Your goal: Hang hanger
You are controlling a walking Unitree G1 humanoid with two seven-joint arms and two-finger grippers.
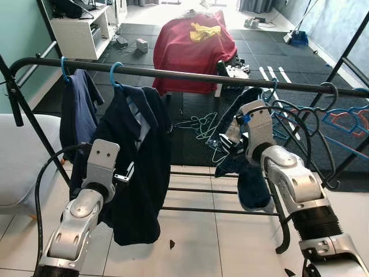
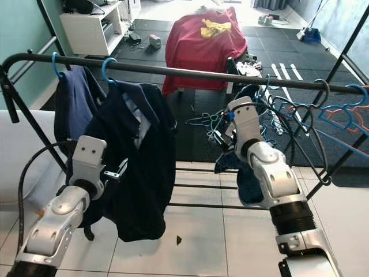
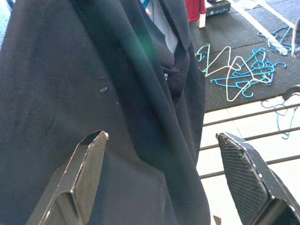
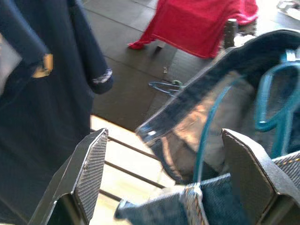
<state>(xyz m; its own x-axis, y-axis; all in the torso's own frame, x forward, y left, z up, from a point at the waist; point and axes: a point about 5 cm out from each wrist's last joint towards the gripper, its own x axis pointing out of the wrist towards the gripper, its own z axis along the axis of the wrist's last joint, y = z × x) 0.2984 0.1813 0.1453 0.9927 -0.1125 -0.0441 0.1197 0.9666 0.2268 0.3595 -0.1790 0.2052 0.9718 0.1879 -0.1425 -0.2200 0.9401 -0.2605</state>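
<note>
A black rail [image 1: 202, 76] runs across the clothes rack. Two blue hangers hook over its left end, one carrying a blue shirt [image 1: 78, 112], the other a dark jacket [image 1: 141, 173]. My left gripper [image 3: 161, 136] is open right against the jacket's front, with nothing between its fingers. To the right a denim garment [image 1: 253, 190] droops on a teal hanger [image 4: 208, 136], whose hook [image 1: 273, 86] sits at the rail. My right gripper [image 4: 164, 136] is open just in front of that denim and the hanger wire.
Loose hangers [image 1: 202, 124] lie heaped on the dark mat behind the rack. A red cloth [image 1: 193, 46] covers a table further back, and a white shelf [image 1: 81, 32] stands back left. More hangers [image 1: 346, 118] dangle at the rail's right end. Low rack bars [image 1: 196, 189] cross the tiles.
</note>
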